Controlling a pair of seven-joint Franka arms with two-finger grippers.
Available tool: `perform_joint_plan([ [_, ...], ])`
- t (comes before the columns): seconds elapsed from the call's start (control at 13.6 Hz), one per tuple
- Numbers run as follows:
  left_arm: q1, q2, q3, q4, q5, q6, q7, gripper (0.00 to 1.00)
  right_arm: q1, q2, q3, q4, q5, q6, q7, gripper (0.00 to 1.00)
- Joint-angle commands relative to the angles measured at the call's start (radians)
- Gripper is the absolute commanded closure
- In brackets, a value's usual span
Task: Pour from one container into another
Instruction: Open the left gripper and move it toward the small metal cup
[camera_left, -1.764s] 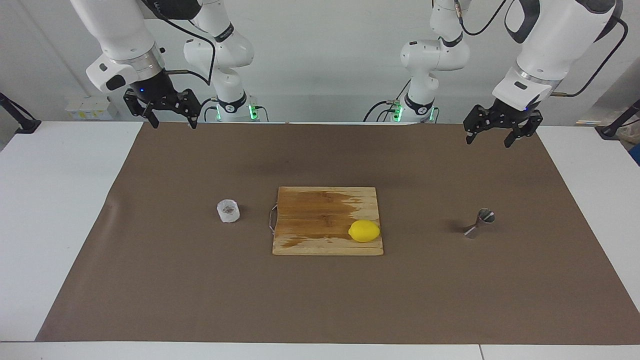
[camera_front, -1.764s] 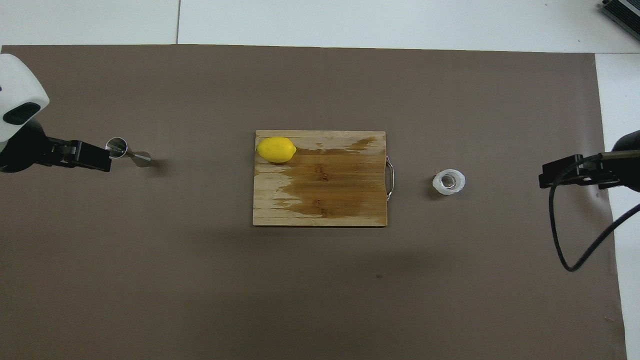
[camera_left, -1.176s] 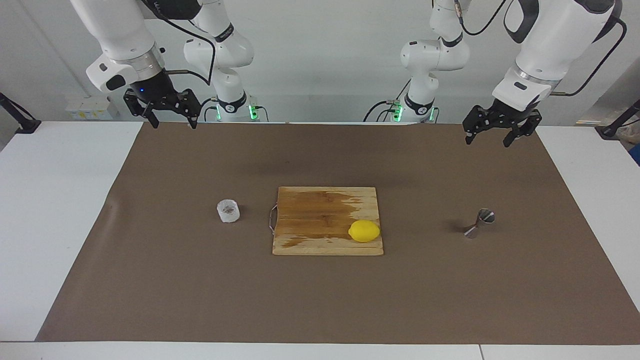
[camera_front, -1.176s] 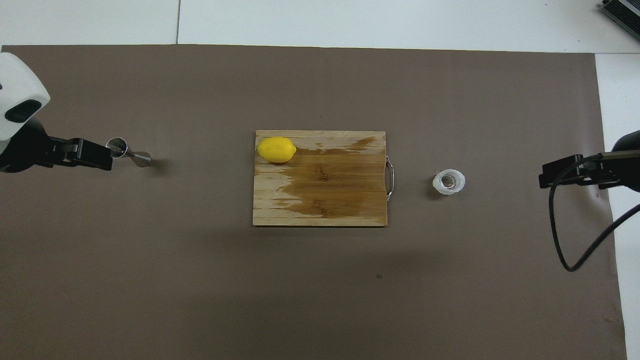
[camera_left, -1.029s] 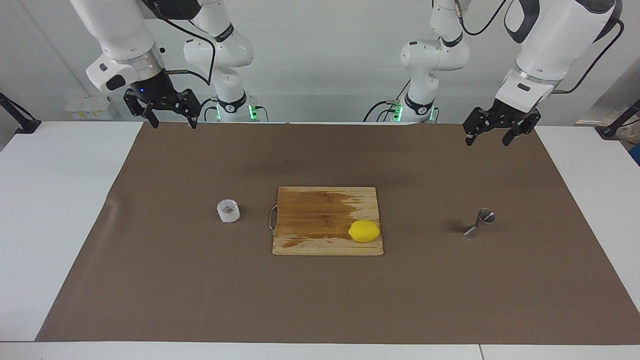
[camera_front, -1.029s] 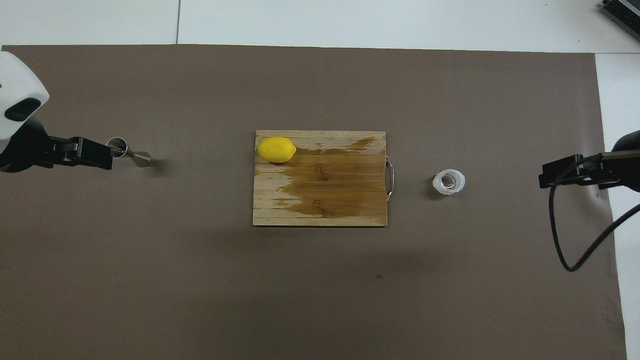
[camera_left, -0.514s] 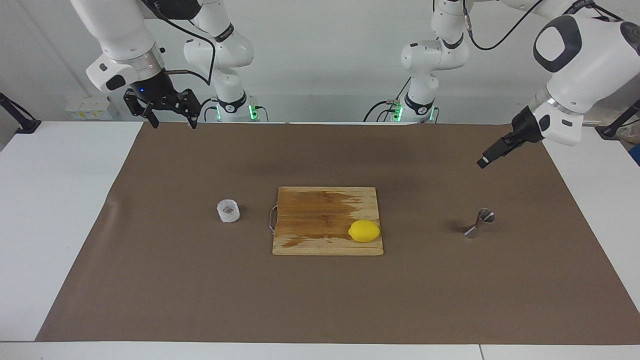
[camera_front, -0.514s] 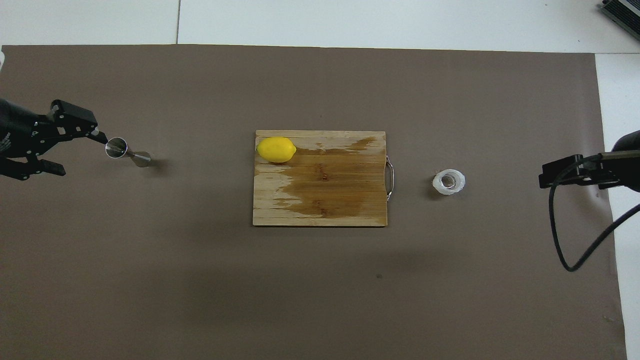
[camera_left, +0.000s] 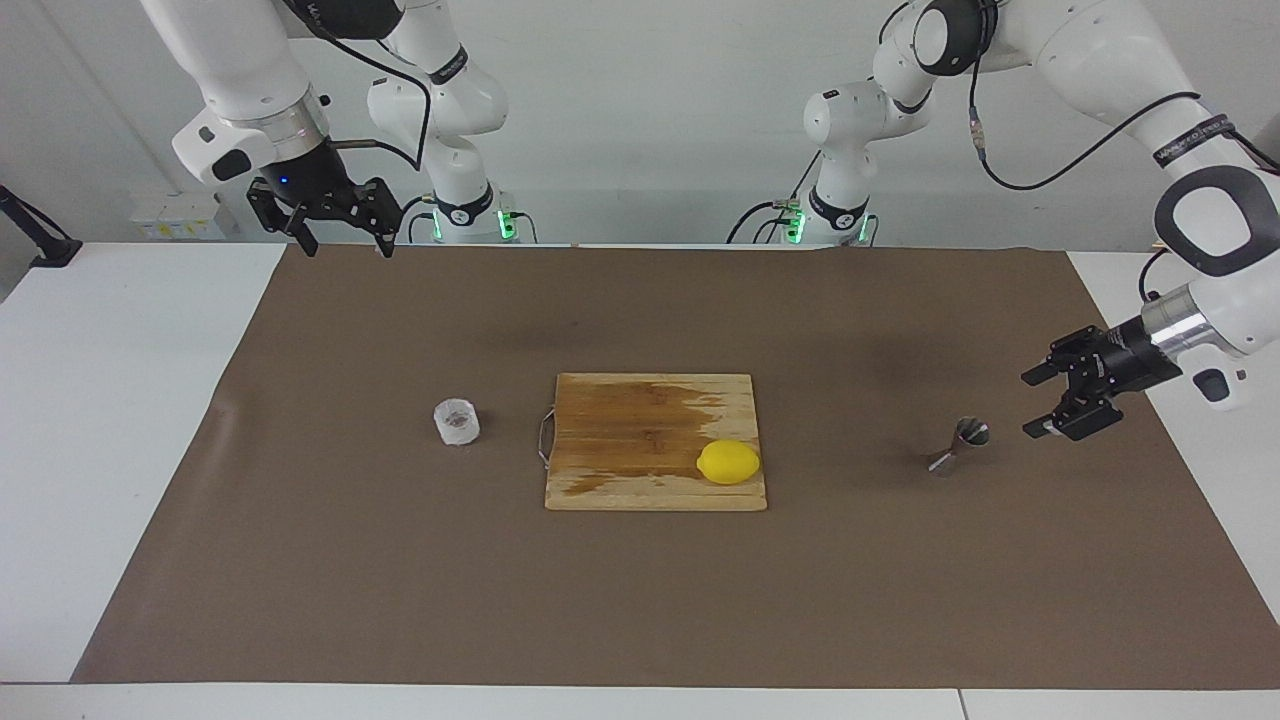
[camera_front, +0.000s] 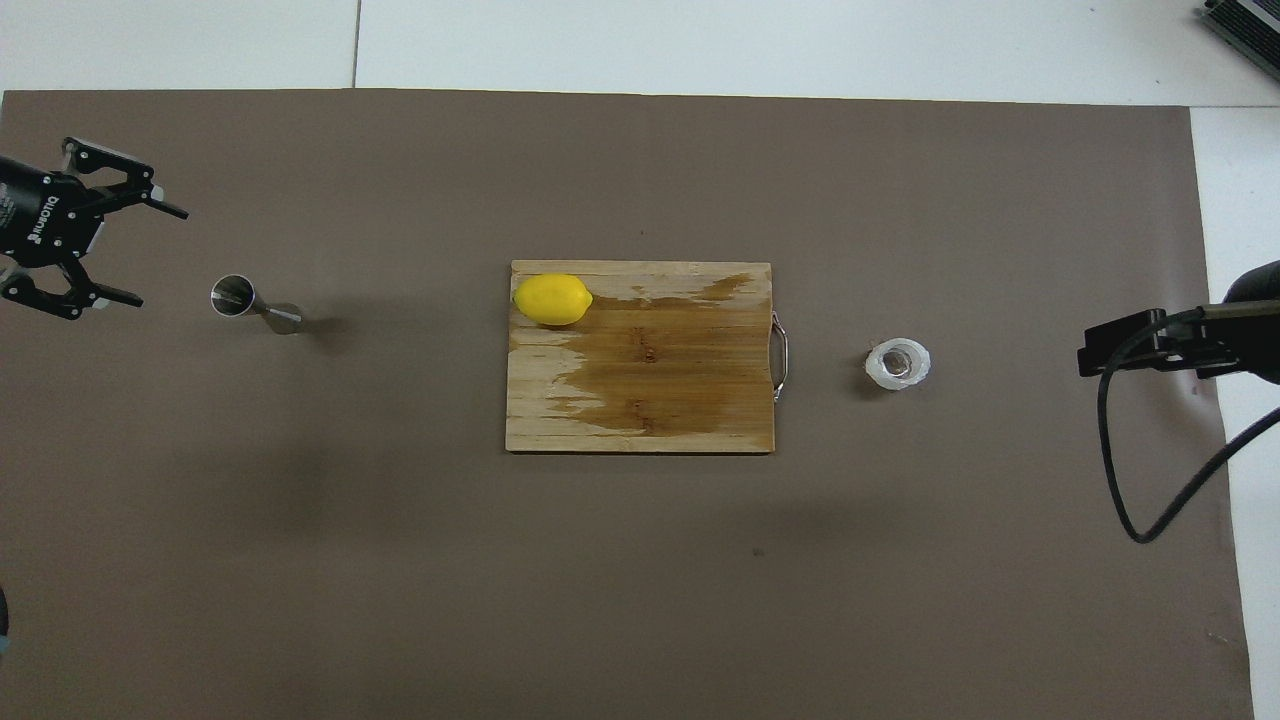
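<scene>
The small clear plastic cup (camera_left: 457, 421) with brownish contents stands on the brown mat toward the right arm's end; it also shows in the overhead view (camera_front: 897, 364). The steel hourglass jigger (camera_left: 958, 445) stands upright toward the left arm's end, and shows in the overhead view (camera_front: 245, 303). My left gripper (camera_left: 1033, 404) is open, turned sideways and well above the table, near the jigger and apart from it; it shows in the overhead view too (camera_front: 158, 256). My right gripper (camera_left: 345, 245) is open, empty and held high over the mat's edge by the robots, well away from the cup.
A wooden cutting board (camera_left: 620, 440) with a wet stain lies between the cup and the jigger. A yellow lemon (camera_left: 728, 462) rests on the board's corner toward the jigger. The brown mat (camera_left: 640, 600) covers most of the white table.
My left arm has swung down from high over the mat's edge, turned its wrist sideways and is still moving, well above the table near the jigger. The right arm has not moved.
</scene>
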Motion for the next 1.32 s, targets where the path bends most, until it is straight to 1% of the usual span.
perform_joint_plan([
  [0.0,0.040,0.095,-0.004,0.061,-0.038,0.051,-0.085,0.00,-0.013,-0.005,0.008,0.001,0.019,-0.001,0.019,0.00],
  [0.15,0.051,0.130,-0.003,0.045,-0.055,0.134,-0.085,0.00,-0.013,-0.005,0.008,0.001,0.019,-0.003,0.019,0.00],
  [0.22,0.062,0.126,0.000,0.005,-0.075,0.174,-0.085,0.00,-0.013,-0.005,0.008,0.001,0.019,-0.003,0.019,0.00],
  [0.37,0.059,0.059,0.000,-0.157,-0.113,0.203,-0.080,0.00,-0.013,-0.005,0.008,0.001,0.019,-0.003,0.019,0.00],
  [0.44,0.065,0.034,0.000,-0.228,-0.123,0.243,-0.079,0.00,-0.013,-0.005,0.008,0.001,0.019,-0.003,0.019,0.00],
  [0.51,0.062,0.011,0.000,-0.289,-0.147,0.271,-0.082,0.00,-0.013,-0.005,0.008,0.001,0.019,-0.003,0.019,0.00],
  [0.59,0.056,-0.018,0.000,-0.358,-0.197,0.300,-0.080,0.00,-0.013,-0.005,0.008,0.001,0.019,-0.003,0.019,0.00],
  [0.73,0.053,-0.058,0.000,-0.466,-0.256,0.326,-0.077,0.00,-0.013,-0.005,0.008,0.001,0.019,-0.003,0.019,0.00],
  [0.81,0.063,-0.075,0.000,-0.506,-0.277,0.331,-0.073,0.00,-0.013,-0.005,0.008,0.001,0.019,-0.003,0.019,0.00],
  [0.96,0.064,-0.090,-0.001,-0.555,-0.328,0.361,-0.065,0.00,-0.013,-0.005,0.008,0.001,0.019,-0.003,0.019,0.00],
  [1.1,0.059,-0.109,-0.001,-0.613,-0.426,0.406,-0.041,0.00,-0.013,-0.005,0.008,0.001,0.019,-0.003,0.019,0.00],
  [1.25,0.050,-0.112,-0.001,-0.635,-0.466,0.449,-0.025,0.00,-0.013,-0.005,0.008,0.001,0.019,-0.003,0.019,0.00],
])
